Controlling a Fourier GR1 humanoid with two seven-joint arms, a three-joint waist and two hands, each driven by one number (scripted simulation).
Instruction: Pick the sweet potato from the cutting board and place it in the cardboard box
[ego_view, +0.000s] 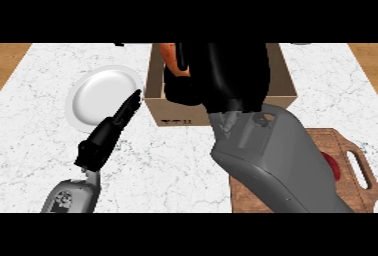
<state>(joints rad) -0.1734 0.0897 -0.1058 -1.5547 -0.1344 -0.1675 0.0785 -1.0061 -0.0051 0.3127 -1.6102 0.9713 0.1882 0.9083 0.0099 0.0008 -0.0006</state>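
My right hand hangs over the open cardboard box at the back middle, fingers curled round the orange sweet potato, of which only a strip shows at the hand's left side. The right forearm crosses from the lower right and hides much of the box and of the wooden cutting board at the right. My left hand rests at the lower left with straight fingers pointing toward the box, holding nothing.
A white plate lies left of the box, just beyond the left hand's fingertips. A red object peeks out on the board beside the forearm. The counter is white marble with wooden edges at both sides.
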